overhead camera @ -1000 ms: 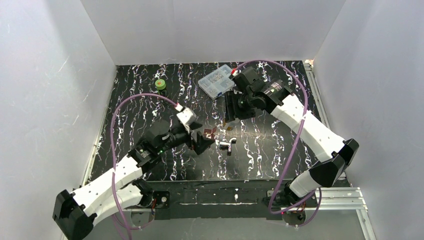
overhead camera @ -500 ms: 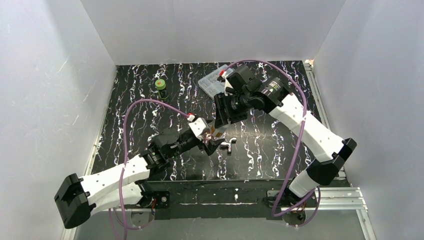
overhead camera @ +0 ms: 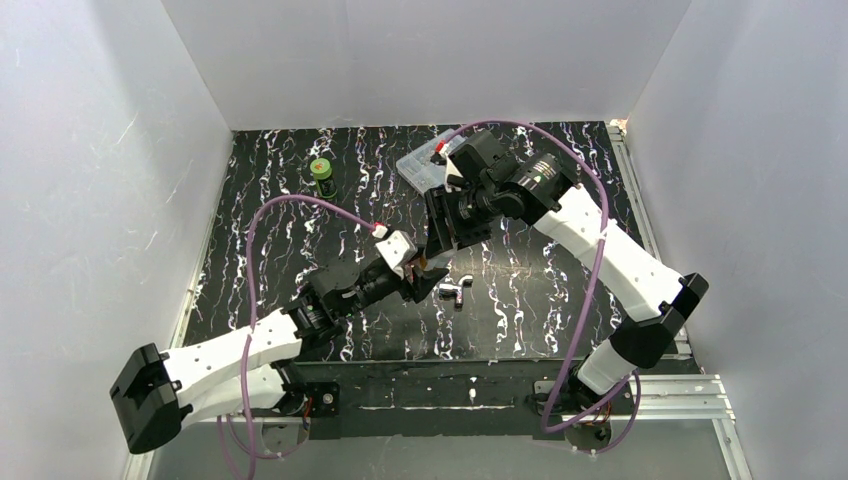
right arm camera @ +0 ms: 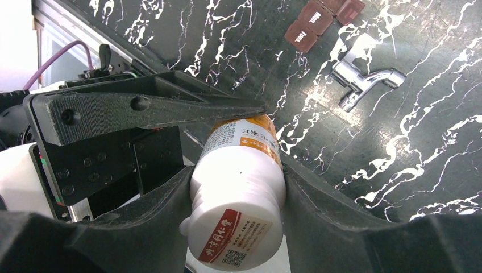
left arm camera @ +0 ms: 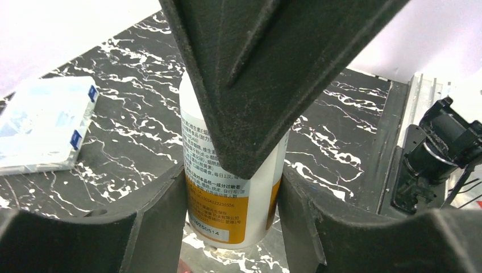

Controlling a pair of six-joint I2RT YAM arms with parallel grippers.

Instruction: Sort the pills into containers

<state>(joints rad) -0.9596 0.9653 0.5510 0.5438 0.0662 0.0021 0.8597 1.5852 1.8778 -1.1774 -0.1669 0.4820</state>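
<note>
The black marbled bench (overhead camera: 270,230) carries everything, and the two arms meet above its middle. A clear compartment box (overhead camera: 413,166) lies toward the far edge. The right fingers (right arm camera: 335,222), partly open, clamp a white pill bottle (right arm camera: 239,187) with an orange label. The left fingers (left arm camera: 159,222) press against its sides too. The containers (right arm camera: 317,17), a dark red-brown strip with pale lettering, lie flat on the bench near a silver tap (right arm camera: 366,79).
</note>
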